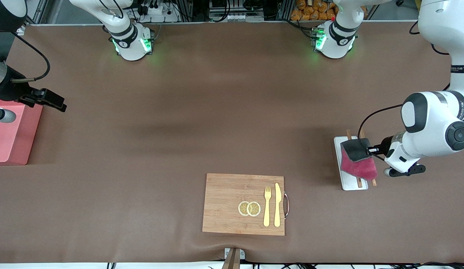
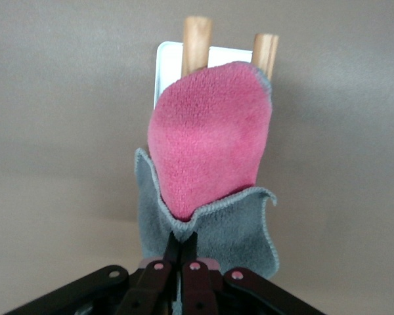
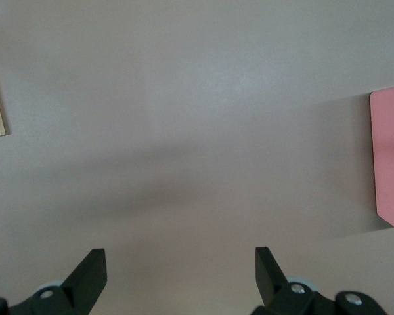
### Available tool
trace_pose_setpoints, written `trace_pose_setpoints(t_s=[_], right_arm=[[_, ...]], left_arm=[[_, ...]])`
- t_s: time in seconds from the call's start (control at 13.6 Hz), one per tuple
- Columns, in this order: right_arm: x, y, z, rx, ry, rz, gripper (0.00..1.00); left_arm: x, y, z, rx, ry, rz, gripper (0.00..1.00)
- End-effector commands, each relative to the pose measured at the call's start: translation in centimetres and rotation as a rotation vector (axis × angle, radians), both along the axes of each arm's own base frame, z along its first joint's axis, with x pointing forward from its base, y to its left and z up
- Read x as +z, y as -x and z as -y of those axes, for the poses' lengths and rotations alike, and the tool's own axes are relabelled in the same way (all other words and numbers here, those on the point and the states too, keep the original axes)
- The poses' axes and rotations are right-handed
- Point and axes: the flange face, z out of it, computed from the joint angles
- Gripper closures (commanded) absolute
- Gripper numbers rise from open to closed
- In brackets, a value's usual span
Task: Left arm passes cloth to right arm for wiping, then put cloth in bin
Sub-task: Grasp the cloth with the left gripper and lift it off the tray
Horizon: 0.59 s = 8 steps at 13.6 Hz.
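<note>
At the right edge of the frame, the left hand [image 1: 371,150] pinches the grey edge of the cloth [image 1: 358,161], which drapes over a white tray [image 1: 344,183] holding thick wooden rods. At far left, the right hand [image 3: 180,269] waits with fingers spread wide, beside the pink bin [image 1: 11,138] on the desk [image 1: 217,112].

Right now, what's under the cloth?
The cloth, pinched at its grey edge by the shut left gripper, covers a white tray with two thick wooden rods. Only their ends and the tray's edges show; the rest is hidden.
</note>
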Motion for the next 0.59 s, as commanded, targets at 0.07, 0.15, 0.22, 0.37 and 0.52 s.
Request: trace_pose_setpoints(t_s=[0.07,0.15,0.22,0.37,0.52], right_arm=[[0.4,0.0,-0.8,-0.059,-0.022,-0.007,0.0],[0.5,0.0,-1.2,-0.111,-0.024,-0.005,0.0],[0.5,0.0,-1.9,-0.141,-0.029,-0.008,0.0],[0.6,1.0,-3.3,-0.242,-0.063,-0.078,0.0],[0.4,1.7,-4.9,-0.438,-0.138,-0.173,0.0]], left_arm=[[5.2,-0.2,2.7,-0.048,0.003,0.07,1.0],[6.6,0.2,5.0,-0.063,0.02,0.073,1.0],[7.9,0.7,6.6,-0.066,0.031,0.065,1.0],[9.5,1.2,10.3,-0.034,0.045,0.048,1.0],[10.9,2.0,15.1,0.014,0.063,0.034,1.0]])
